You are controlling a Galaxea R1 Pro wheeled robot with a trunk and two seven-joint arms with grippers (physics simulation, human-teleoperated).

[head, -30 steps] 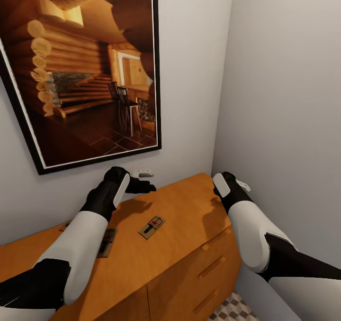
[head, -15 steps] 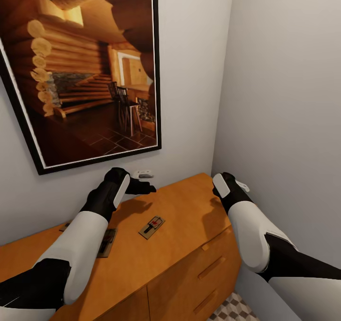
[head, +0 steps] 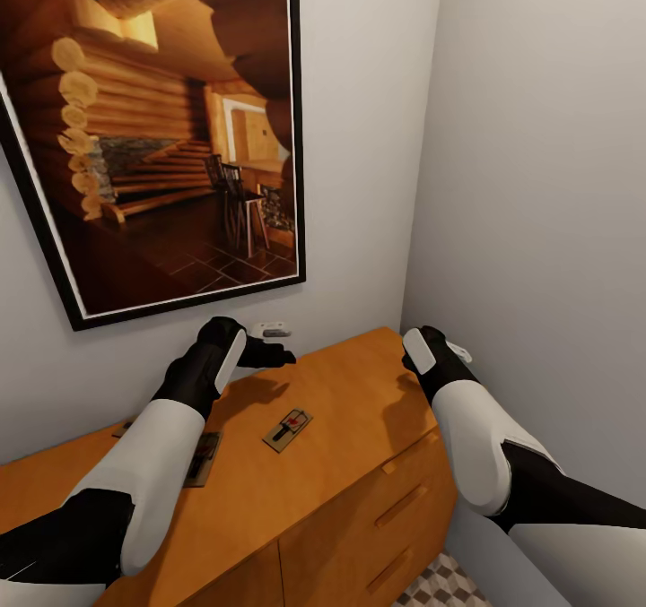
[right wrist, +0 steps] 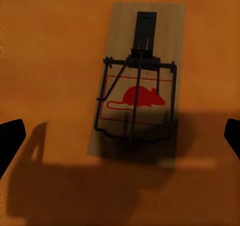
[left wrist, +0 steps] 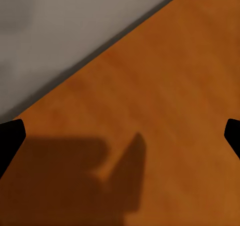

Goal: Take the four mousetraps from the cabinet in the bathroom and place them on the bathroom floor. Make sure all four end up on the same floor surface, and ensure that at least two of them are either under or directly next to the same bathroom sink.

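Nothing has moved since the earlier pictures: both arms, the traps and the head view sit exactly as they did a second ago. Orange-brown wooden cabinet with bar-handled drawers (head: 359, 463) stands in the corner beneath a large framed print of a log-cabin room (head: 152, 132). One small flat wooden mousetrap with a red mouse mark (head: 287, 429) lies free on the cabinet top between the arms; another trap (head: 203, 457) is partly covered by the left forearm, and a corner of a third (head: 121, 429) peeks out behind it. Left claw (head: 269, 352) hovers near the wall over bare wood, its fingertips (left wrist: 10, 141) at the frame edges, so spread and empty. Right claw (head: 459, 352) hangs over the cabinet's far end; its wrist view looks straight down on a trap (right wrist: 137, 83) between wide-set tips (right wrist: 11, 136), spread, apparently lined up for a pick. Patterned cube-print floor tiles (head: 440, 585) show below.
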